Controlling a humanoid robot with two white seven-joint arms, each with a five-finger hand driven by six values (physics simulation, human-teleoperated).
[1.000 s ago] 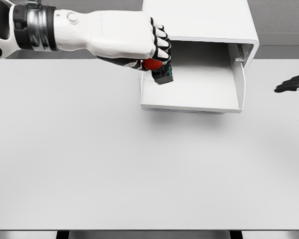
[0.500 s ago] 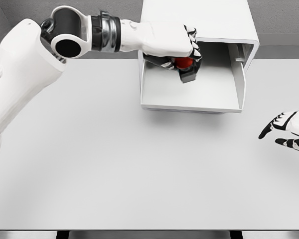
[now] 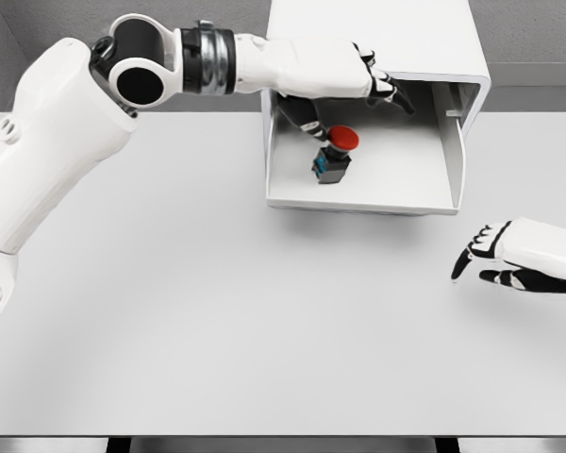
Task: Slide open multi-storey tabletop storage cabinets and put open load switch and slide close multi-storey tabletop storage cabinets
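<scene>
The white storage cabinet [image 3: 377, 38] stands at the back of the table, its lowest drawer [image 3: 358, 193] pulled out toward me. Inside the drawer lies the load switch [image 3: 336, 154], a black and teal body with a red round button on top. My left hand [image 3: 363, 90] hovers over the drawer just above and behind the switch, fingers spread, not touching it. My right hand [image 3: 486, 257] hangs open over the table at the right, below the drawer's right corner.
The white table [image 3: 217, 311] stretches wide in front of the cabinet. My left upper arm [image 3: 47, 170] crosses the left side of the view. The drawer's right wall [image 3: 456, 156] stands tall next to the cabinet opening.
My left hand let go of the load switch, which now lies in the drawer, and its fingers spread. My right hand moved further left over the table.
</scene>
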